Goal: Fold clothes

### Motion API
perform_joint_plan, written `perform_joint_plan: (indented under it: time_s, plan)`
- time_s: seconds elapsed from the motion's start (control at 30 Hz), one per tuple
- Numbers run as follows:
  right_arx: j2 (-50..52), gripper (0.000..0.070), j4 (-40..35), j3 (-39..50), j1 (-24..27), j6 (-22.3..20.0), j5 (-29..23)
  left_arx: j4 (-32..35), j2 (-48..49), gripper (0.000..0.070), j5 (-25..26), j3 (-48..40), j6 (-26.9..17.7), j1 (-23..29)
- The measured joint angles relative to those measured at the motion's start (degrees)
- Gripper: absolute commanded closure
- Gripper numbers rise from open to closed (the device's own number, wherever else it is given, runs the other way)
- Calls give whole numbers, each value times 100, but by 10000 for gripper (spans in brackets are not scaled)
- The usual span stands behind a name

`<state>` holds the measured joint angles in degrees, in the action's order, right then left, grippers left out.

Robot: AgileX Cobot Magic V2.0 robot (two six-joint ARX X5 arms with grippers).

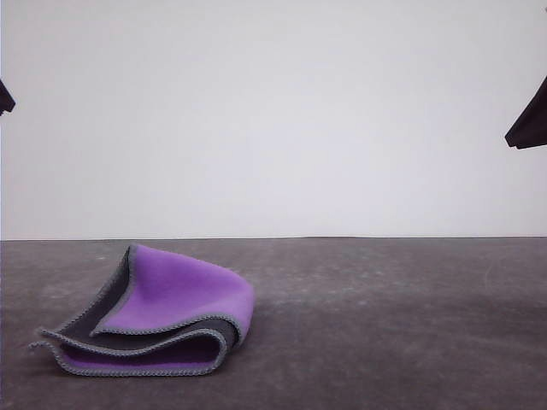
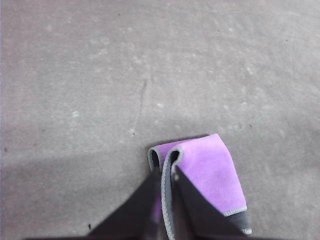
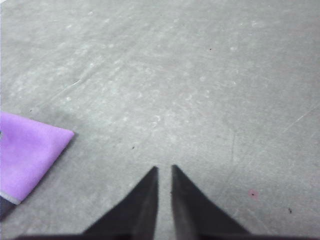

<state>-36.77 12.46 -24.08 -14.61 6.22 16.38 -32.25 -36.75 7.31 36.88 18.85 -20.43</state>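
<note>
- The small square fleece-like cloth, dark grey on one side and bright purple on the other with grey stitched edging (image 1: pixel 167 316), lies folded on the dark grey, scuffed table (image 1: pixel 385 325)
- In the front view the cloth sits on the left part of the table, near its front edge, and both arms are well above it
- The cloth is stacked in loose layers: a purple layer at the bottom, a dark grey face above it, and a purple flap on top that curls up toward the back
- The fold on the cloth's right side is rounded and puffy, not pressed flat; the stitched edges on its left side fan apart
- A pale, plain wall (image 1: pixel 273 111) stands behind the table, beyond the cloth
- Left end effector (image 2: pixel 164 172): in the left wrist view its two dark fingers (image 2: pixel 145 200) point down at the cloth, with a stitched edge of the cloth showing in the narrow gap between them; I cannot tell whether they pinch it or merely hang above it
- Right end effector (image 3: pixel 164 170): its dark fingertips (image 3: pixel 150 185) are drawn nearly together with only a thin slit between, holding nothing, over bare table well apart from the cloth
- In the right wrist view a purple corner of the cloth (image 3: pixel 27 160) shows off to the side of the right end effector
</note>
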Motion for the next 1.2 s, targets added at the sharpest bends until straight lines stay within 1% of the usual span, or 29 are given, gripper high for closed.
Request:
perform_joint_plan:
  time_s: [0.47,0.53,0.57,0.67,0.8,0.87,1.03,1.2]
  plan:
    - [0,686,-30,0,-1,0,-1,6,1,700,1,0,-3,27]
    - [0,686,-30,0,0,0,0,46,27,700,-1,-22,-68,102]
    - [0,686,-30,0,0,0,0,131,90,700,-5,-97,-172,176]
    - [0,686,-30,0,-1,0,-2,494,398,700,-13,-512,-530,440]
    - [0,686,-30,0,0,0,0,1199,1003,700,-37,-1312,-1003,926]
    - [0,686,-31,0,-1,0,-1,1538,1376,700,-146,-1690,-1144,1155]
    - [0,686,-30,0,0,0,-1,2013,2303,700,-393,-2450,-1264,1531]
    - [0,686,-30,0,0,0,-2,2088,3098,700,-506,-3129,-1331,1716]
